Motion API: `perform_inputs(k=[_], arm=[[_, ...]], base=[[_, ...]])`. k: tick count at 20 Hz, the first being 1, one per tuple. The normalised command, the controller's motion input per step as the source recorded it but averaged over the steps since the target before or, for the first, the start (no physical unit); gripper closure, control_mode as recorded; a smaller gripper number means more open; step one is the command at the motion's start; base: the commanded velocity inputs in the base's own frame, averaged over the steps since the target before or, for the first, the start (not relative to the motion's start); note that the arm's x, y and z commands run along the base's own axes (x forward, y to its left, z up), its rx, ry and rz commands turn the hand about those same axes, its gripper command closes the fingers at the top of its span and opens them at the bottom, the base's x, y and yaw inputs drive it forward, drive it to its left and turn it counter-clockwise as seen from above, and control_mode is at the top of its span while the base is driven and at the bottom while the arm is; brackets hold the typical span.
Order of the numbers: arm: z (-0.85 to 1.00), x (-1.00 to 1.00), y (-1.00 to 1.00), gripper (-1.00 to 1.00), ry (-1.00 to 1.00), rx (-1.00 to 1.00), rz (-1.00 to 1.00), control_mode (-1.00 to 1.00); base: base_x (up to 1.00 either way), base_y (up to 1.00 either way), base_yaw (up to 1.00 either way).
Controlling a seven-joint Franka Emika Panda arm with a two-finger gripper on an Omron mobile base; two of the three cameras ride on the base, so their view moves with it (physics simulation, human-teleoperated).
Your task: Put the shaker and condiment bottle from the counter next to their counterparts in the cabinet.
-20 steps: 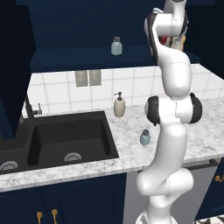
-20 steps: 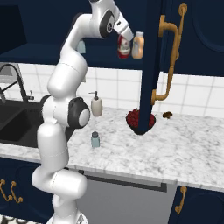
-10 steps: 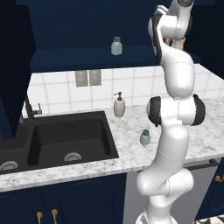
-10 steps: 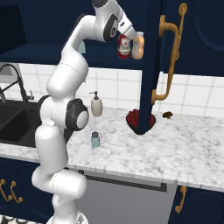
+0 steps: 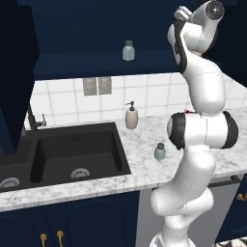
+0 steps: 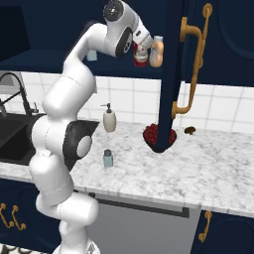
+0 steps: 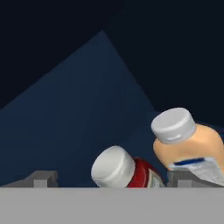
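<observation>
On the far left of the counter [image 5: 144,169] lies the black sink basin [image 5: 72,154], with a cream soap dispenser [image 5: 131,116] standing behind its right corner. The shaker [image 5: 160,152] stands upright on the marbled top to the right of the sink, near the front edge and close to the arm's base. Above, on the navy shelf of the cabinet [image 5: 96,62], its matching shaker [image 5: 128,50] stands alone toward the left. Further right along the shelf, the gripper [image 6: 144,47] is up at shelf height with its jaws spread wide apart, holding nothing. In the hand view the red condiment bottle [image 7: 131,173] sits between the spread fingertips, just beside the orange bottle [image 7: 188,144] on its right. Whether a finger touches either bottle is unclear.
</observation>
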Motion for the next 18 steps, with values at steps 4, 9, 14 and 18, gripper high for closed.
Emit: perform_inputs(k=[4,9,14,18], arm=[[-0.06,-0.98,0.18,-1.0,-0.29,-0.02,0.04,-1.0],[-0.22,-1.0,0.3,-1.0,-0.24,-0.05,0.04,-1.0],[-0.29,-1.0,0.31,-1.0,-0.19,-0.05,0.04,-1.0],[-0.29,-1.0,0.18,-1.0,-0.23,-0.03,0.01,-1.0]], base=[[0.0,0.0,0.0],[0.0,0.0,0.0],[0.0,0.0,0.0],[0.0,0.0,0.0]])
